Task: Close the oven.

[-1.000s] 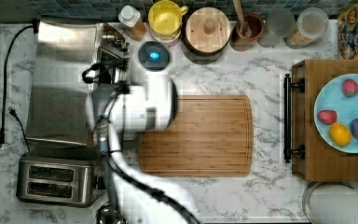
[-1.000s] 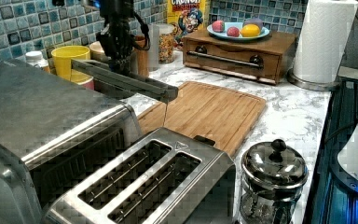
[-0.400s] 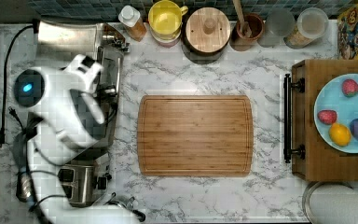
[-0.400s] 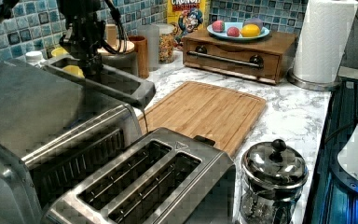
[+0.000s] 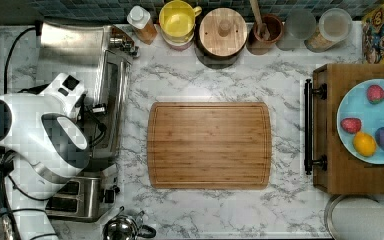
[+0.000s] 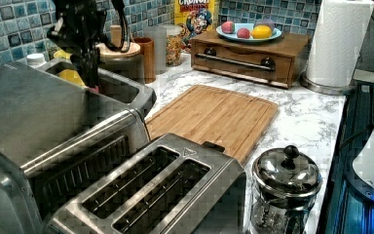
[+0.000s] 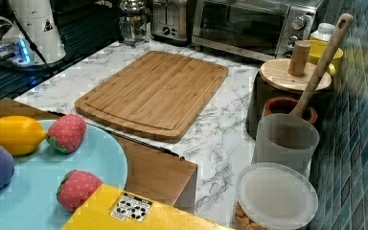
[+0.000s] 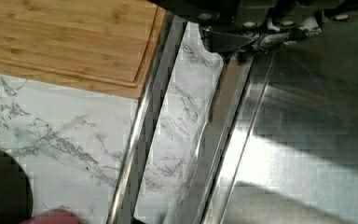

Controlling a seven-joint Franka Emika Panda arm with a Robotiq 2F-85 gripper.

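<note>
Fingers (image 6: pixel 91 73) were noted drawn narrow together, nothing held, just above the door (image 7: pixel 242 28). Oven (image 5: pixel 72 47) was set at the surface's back corner, the top view's left. Door was judged nearly upright. A steady, square push was advised until seated flush.

White arm (image 5: pixel 35 135) over oven (image 5: pixel 87 85) at the top view's left; cutting board (image 5: pixel 209 145) center, 1 plate (image 5: pixel 372 121) right.
</note>
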